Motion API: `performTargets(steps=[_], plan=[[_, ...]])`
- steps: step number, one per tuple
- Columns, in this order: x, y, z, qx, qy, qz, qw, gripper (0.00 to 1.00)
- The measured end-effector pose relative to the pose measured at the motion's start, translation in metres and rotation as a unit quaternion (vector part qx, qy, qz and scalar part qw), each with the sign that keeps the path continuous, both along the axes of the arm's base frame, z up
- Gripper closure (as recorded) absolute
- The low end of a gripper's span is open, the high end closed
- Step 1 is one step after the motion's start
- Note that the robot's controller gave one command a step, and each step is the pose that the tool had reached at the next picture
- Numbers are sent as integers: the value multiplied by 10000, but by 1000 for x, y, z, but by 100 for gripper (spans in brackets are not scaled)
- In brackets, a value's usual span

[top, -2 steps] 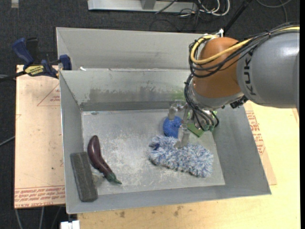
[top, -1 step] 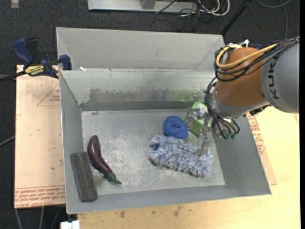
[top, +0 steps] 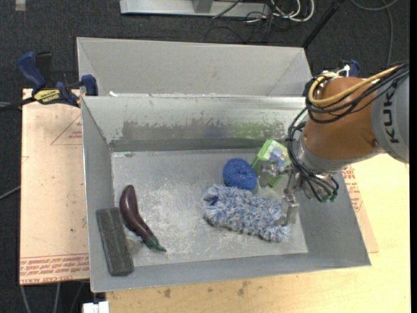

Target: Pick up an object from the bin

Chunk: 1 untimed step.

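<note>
Shaggy blue-white cloth (top: 244,215), flat, right-centre.

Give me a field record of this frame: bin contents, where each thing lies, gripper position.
bin: grey metal bin, a few loose things
gripper: gripper at the bin's right side, over the right end of the shaggy cloth
nearest thing: blue-and-white shaggy cloth, right of centre
behind cloth: blue scrubber ball
back right: green-and-white packet, next to the arm's wrist
front left: purple toy eggplant, beside a dark grey block
grasp: cannot tell
</note>
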State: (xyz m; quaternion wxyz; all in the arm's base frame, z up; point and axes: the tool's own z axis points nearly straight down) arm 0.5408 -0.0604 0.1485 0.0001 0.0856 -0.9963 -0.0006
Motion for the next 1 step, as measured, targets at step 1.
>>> performTargets(steps=[1], plan=[[0,-4,-67,0,-32,-616,9981,0]])
